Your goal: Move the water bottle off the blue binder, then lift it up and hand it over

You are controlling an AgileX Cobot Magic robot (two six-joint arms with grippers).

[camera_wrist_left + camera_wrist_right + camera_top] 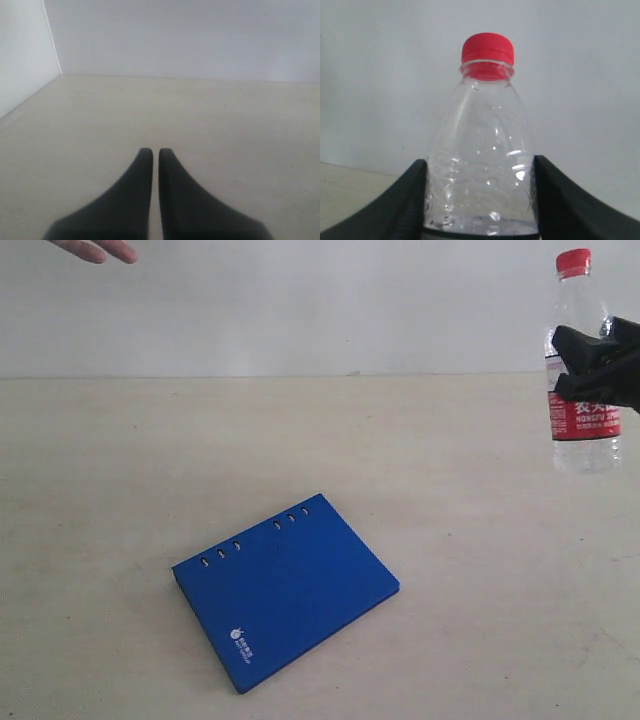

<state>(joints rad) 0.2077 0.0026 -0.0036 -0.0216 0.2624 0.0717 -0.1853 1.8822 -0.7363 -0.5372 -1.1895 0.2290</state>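
Binder (285, 592) only in exterior view

The water bottle (482, 145) in the matte black right pincer (480, 200) is clear plastic with a bright red cap (487, 50) and a red label (578, 420) lettered in white. Well apart from that pincer, the ring binder (285, 590) is a plain, saturated blue with a small white logo (243, 637) and a row of dark oval holes (236, 545), lying on a pale beige tabletop (470, 580). The left pincer (155, 156) is black too, seen against the same beige and an off-white wall (175, 35).
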